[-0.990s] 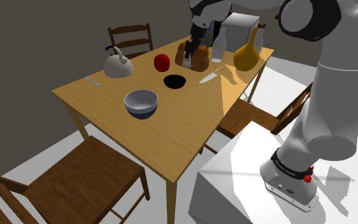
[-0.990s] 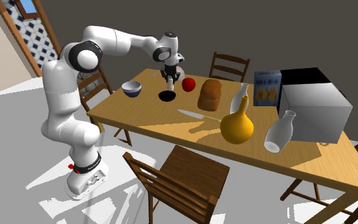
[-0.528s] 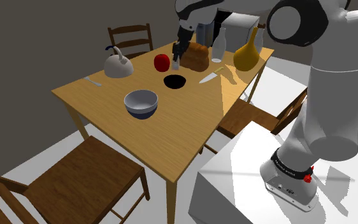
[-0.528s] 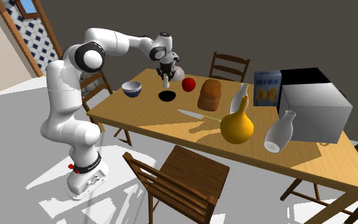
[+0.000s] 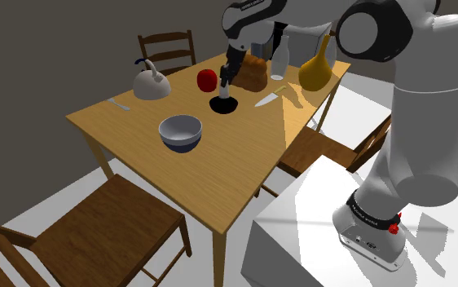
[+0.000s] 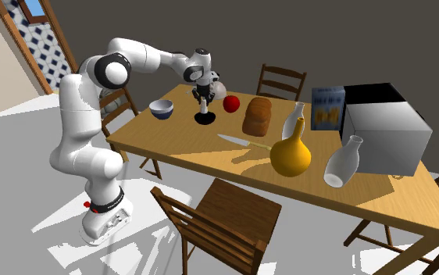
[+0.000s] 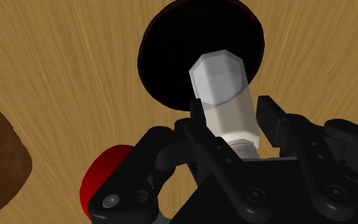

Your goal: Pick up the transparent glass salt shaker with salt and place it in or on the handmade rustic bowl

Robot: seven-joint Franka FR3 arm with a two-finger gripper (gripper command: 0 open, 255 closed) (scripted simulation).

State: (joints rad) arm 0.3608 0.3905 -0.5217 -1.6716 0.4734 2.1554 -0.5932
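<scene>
My black gripper point(image 5: 226, 81) is shut on a small clear salt shaker point(image 5: 226, 86) with a pale cap, holding it just above a shallow black bowl point(image 5: 223, 104) near the middle of the wooden table. In the wrist view the two fingers clasp the shaker point(image 7: 225, 95) by its sides. Its base points down over the black bowl point(image 7: 165, 70). In the second exterior view the gripper point(image 6: 203, 95) hangs over the same bowl point(image 6: 204, 119). A white and blue bowl point(image 5: 180, 132) stands apart, nearer the table's front edge.
A red apple point(image 5: 208, 79) and a brown loaf point(image 5: 252, 73) sit close behind the black bowl. A knife point(image 5: 268, 99), an orange gourd vase point(image 5: 316, 69), a glass bottle point(image 5: 279, 59) and a white kettle point(image 5: 151, 81) stand around. Chairs ring the table.
The gripper has carried the shaker from beside the loaf toward the shoulder view's left, then down, and it now hangs over the black bowl. The grip stays shut.
</scene>
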